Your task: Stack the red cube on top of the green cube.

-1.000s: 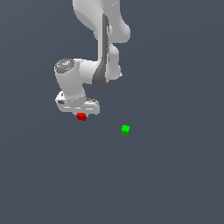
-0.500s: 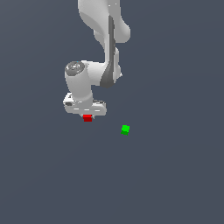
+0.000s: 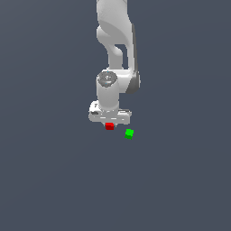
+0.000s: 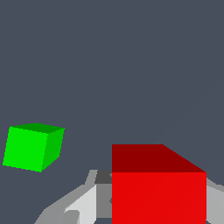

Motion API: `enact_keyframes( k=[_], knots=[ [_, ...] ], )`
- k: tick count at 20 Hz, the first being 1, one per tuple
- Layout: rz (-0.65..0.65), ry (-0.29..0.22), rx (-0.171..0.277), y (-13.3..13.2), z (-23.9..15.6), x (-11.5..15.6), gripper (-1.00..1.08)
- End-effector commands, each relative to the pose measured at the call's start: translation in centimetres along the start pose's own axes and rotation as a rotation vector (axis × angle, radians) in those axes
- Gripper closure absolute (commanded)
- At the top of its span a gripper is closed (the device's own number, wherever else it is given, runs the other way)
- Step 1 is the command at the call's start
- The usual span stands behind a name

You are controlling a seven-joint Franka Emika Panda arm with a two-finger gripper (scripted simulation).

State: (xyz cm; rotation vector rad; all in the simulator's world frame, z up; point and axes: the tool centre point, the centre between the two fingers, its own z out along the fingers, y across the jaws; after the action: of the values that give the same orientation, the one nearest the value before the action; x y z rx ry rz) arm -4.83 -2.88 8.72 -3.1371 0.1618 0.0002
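A plain, dark slate-grey table (image 3: 54,180) fills both views, uniform in tone and unmarked, with no visible edge or seam; it runs past every border of the exterior view and the wrist view

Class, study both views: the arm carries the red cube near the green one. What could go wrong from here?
1. The red cube sits beside the green cube, not over it; lowering now would miss.
2. The tool hides the red cube's top in the exterior view, so alignment is hard to judge.
3. Both cubes are tiny, so an off-centre release could topple it.

Red cube (image 3: 109,126) beside green cube (image 3: 129,133)
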Motion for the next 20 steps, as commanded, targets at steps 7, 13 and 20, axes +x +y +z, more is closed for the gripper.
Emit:
enact_keyframes(
  k=[7, 13, 20],
  knots=[
    [0.000, 0.001, 0.000, -8.1, 1.8, 0.4, 1.08],
    [0.000, 0.000, 0.000, -10.7, 2.4, 0.7, 1.08],
    [0.000, 0.000, 0.000, -10.9, 2.5, 0.8, -0.92]
  ],
)
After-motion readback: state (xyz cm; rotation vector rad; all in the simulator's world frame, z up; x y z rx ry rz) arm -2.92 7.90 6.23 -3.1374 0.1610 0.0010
